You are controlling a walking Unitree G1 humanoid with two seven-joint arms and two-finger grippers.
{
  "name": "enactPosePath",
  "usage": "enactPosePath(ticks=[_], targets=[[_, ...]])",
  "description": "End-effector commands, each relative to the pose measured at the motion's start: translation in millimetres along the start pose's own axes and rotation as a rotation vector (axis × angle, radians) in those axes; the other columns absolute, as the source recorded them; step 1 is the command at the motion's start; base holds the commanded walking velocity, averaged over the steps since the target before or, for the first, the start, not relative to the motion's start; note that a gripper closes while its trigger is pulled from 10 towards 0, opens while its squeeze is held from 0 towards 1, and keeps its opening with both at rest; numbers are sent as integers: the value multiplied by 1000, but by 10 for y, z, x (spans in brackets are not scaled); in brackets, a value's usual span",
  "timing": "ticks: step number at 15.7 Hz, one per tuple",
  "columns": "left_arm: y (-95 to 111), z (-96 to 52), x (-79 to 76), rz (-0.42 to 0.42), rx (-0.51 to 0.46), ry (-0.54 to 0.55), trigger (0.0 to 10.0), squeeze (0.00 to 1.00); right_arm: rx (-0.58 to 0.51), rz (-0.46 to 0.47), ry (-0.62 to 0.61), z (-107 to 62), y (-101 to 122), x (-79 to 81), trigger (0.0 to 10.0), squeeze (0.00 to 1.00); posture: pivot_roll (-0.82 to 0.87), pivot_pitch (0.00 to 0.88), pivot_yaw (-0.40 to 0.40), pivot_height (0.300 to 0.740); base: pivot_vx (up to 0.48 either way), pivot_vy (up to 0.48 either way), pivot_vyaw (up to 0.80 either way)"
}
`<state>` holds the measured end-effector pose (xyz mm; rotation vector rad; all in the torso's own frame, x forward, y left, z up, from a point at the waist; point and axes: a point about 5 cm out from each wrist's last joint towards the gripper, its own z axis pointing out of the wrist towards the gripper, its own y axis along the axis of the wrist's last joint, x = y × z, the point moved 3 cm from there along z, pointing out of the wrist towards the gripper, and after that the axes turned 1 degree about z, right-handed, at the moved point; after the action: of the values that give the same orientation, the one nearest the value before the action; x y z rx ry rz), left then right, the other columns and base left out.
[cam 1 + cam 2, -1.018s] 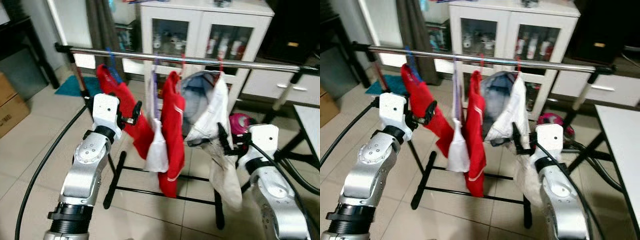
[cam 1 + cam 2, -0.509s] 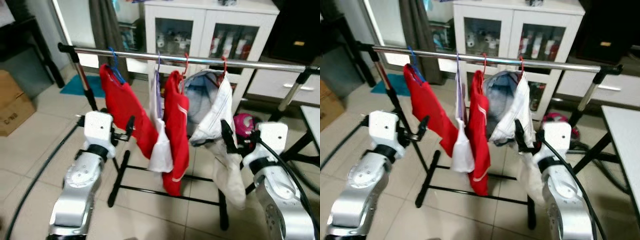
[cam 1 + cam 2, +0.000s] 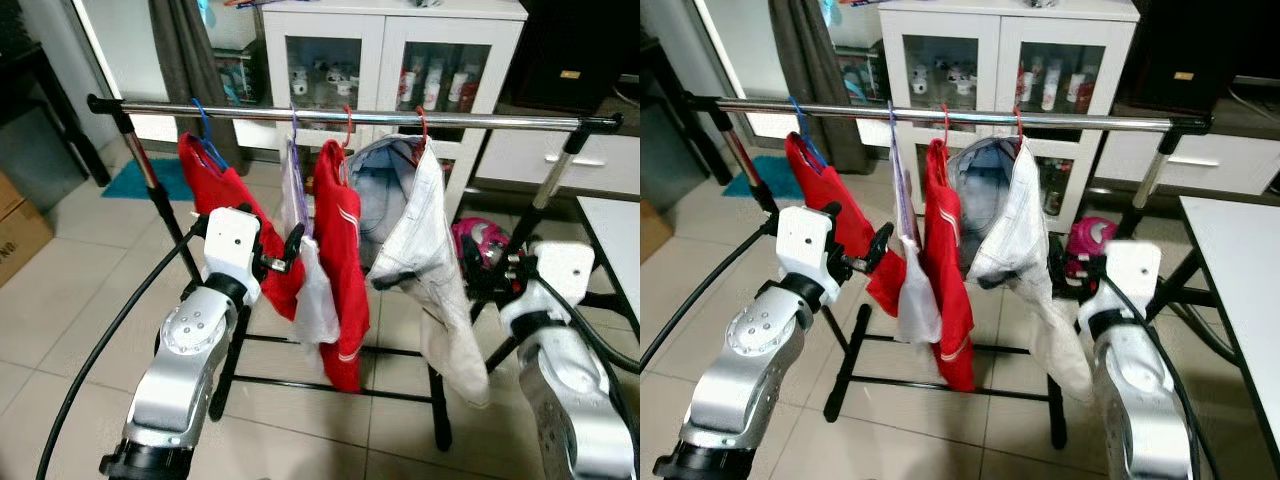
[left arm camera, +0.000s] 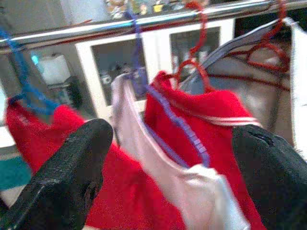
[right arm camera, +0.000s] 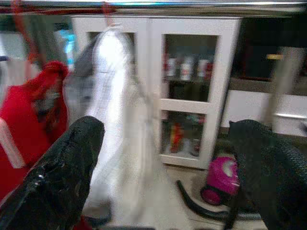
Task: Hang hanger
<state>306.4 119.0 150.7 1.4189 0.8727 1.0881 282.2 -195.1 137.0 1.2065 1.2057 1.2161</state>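
A chrome rail (image 3: 350,117) carries several hangers. A blue hanger (image 3: 205,140) holds a red garment (image 3: 215,185). A purple hanger (image 4: 168,112) holds a white garment (image 3: 315,300). One red hanger (image 3: 345,125) carries a red top (image 3: 345,270); another carries a white and grey shirt (image 3: 420,230). My left gripper (image 3: 283,253) is open beside the red garment and white garment, with nothing between its fingers (image 4: 72,172). My right gripper (image 3: 492,272) is open just right of the white shirt, its fingers (image 5: 62,167) wide apart.
The rack's black base bars (image 3: 330,385) lie on the tiled floor. A white glass-door cabinet (image 3: 390,60) stands behind, with a pink object (image 3: 470,240) on the floor. A cardboard box (image 3: 15,235) is left, a white table (image 3: 615,225) right. A black cable (image 3: 110,330) curves left.
The camera shifted. My left arm dipped lower, then rose again close to the red and white garments. My right gripper has come off the white shirt and now sits to its right.
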Motion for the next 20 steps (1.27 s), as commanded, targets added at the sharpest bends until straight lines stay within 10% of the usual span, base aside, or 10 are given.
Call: enactPosePath(ticks=[1, 9, 20], targets=[[-34, -46, 33, 14, 19, 5, 10000, 0, 8, 13, 56, 25, -6, 96, 10000, 1000, -16, 0, 46, 740, 289, 0, 800], [51, -11, 79, 19, -1, -1, 10000, 0, -87, 9, 59, 166, 275, 141, 10000, 1000, -19, 0, 29, 740, 292, 0, 265], [24, -25, -102, 28, 30, -150, 10000, 0, -51, -91, 58, 63, 416, -233, 10000, 1000, -56, 0, 36, 740, 79, 0, 0]])
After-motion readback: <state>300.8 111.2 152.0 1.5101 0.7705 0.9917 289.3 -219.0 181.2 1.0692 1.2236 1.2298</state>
